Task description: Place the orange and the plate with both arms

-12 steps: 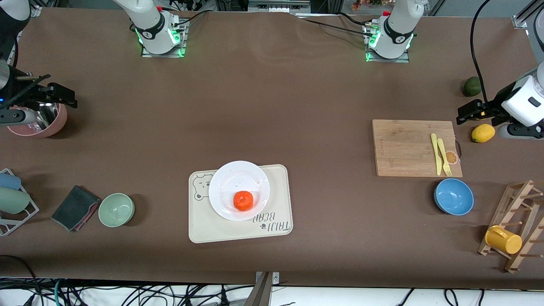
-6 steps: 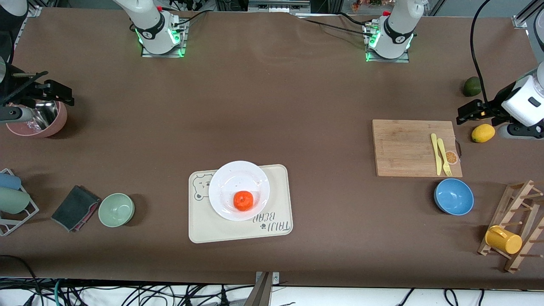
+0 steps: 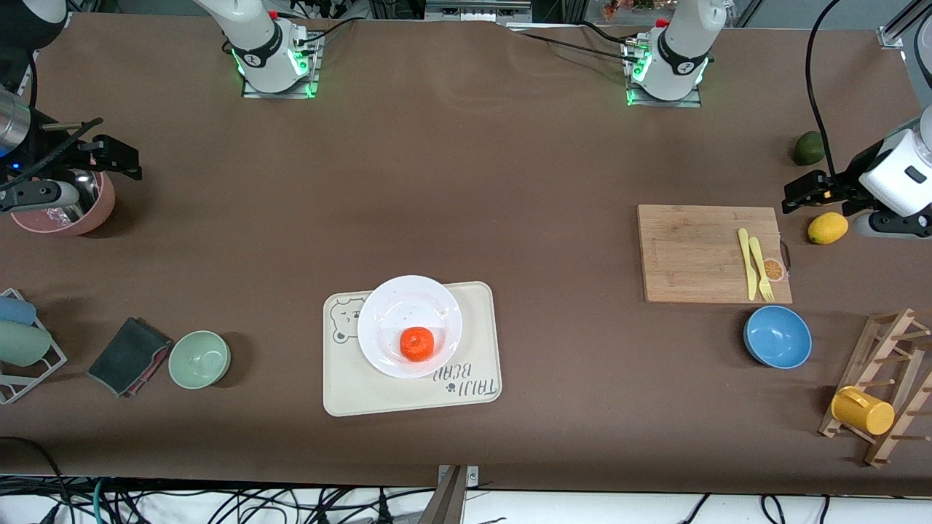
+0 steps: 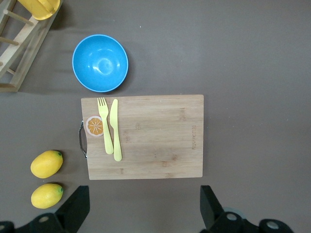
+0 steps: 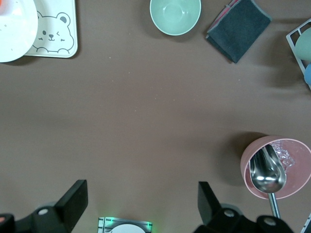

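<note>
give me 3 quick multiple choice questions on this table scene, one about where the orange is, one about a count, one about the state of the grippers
1. Where is the orange?
A. on the white plate
B. in the blue bowl
C. on the cutting board

2. How many yellow lemons show in the left wrist view?
A. one
B. two
C. four

3. How are the two grippers?
A. both shut on fruit
B. the left holds the plate
C. both open and holding nothing

Answers:
1. A: the orange sits on the plate, which lies on the bear tray.
2. B: two lemons lie side by side next to the cutting board.
3. C: the left gripper is up over bare table beside the board, and the right gripper is over bare table near the pink cup; both have fingers spread wide with nothing between them.
</note>
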`<state>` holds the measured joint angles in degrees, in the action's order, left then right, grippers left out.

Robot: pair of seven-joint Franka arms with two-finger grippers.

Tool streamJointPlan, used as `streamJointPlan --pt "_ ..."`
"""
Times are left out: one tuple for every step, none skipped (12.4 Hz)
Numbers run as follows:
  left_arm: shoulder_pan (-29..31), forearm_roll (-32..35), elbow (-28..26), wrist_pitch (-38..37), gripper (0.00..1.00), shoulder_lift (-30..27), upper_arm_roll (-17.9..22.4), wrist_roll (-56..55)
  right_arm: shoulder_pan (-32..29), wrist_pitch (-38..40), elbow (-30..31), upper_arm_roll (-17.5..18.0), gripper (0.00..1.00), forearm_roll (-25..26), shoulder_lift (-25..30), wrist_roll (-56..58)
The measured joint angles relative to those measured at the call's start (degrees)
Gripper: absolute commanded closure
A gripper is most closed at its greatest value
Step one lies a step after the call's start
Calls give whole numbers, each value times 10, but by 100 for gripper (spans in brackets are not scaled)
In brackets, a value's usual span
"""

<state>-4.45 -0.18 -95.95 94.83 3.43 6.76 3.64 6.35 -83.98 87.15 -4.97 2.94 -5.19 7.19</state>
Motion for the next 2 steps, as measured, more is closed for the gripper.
streamJointPlan --pt "0 0 0 0 0 0 0 0 0 0 0 0 0 0 0 0" --pt "0 0 0 0 0 0 0 0 0 0 0 0 0 0 0 0"
